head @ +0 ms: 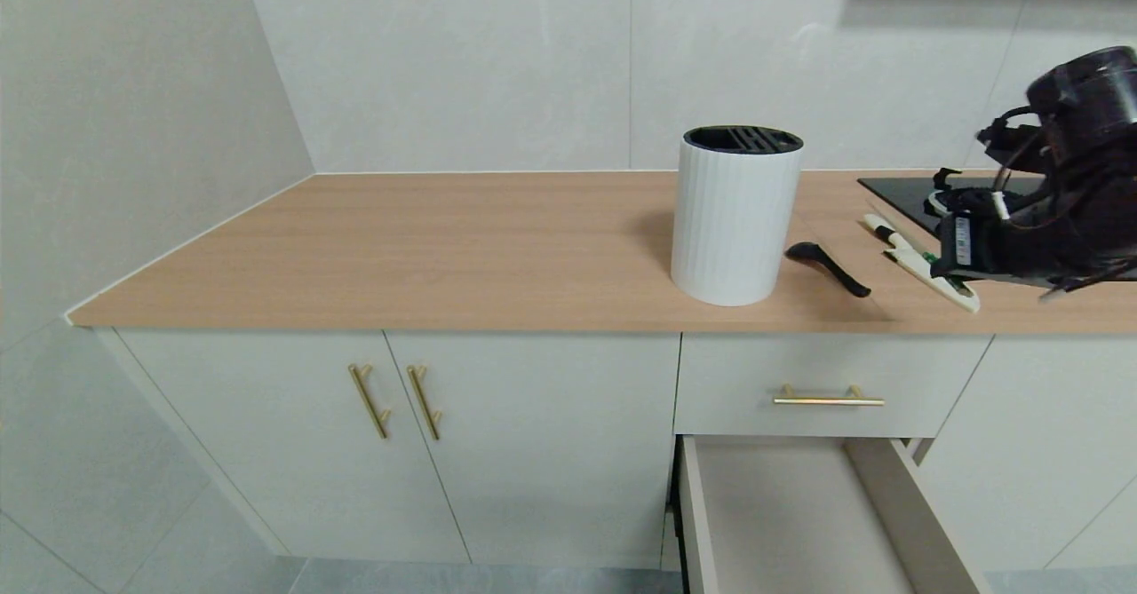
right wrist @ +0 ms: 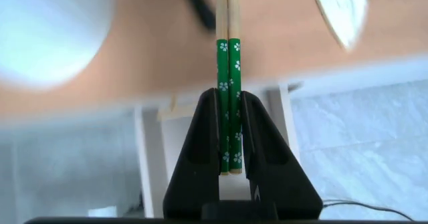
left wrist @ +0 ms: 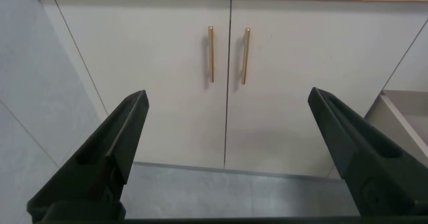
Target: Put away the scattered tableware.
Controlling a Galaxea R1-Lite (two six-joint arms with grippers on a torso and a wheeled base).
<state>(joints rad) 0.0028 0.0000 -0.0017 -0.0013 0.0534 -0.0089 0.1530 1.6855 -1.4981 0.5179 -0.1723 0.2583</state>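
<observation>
- The pair of pale wooden chopsticks with green flowered ends (right wrist: 228,63) sat clamped between the closed jaws of the right gripper (right wrist: 229,98). Their long axis ran straight out from the jaws over the counter's front edge.
- In the head view that arm hung at the right edge of the frame, above the wooden counter (head: 444,248).
- The white ribbed cylindrical holder with a black slotted top (head: 734,221) stood to the left of that arm, right of the frame's centre. I judged the open drawer the likely place for the chopsticks, and the right arm was much the nearer one.
- To drop in, the chopsticks would have to come down over the drawer. There was open room above the drawer.
- A black plastic spoon (head: 826,265) lay on the counter between holder and arm, with a cream-coloured knife (right wrist: 338,7) nearby.
- An open white drawer (head: 782,505) gaped at lower right, below the counter edge.
- The left gripper (left wrist: 227,95) faced the white cabinet doors (left wrist: 167,117) low down, jaws spread wide and holding nothing.
</observation>
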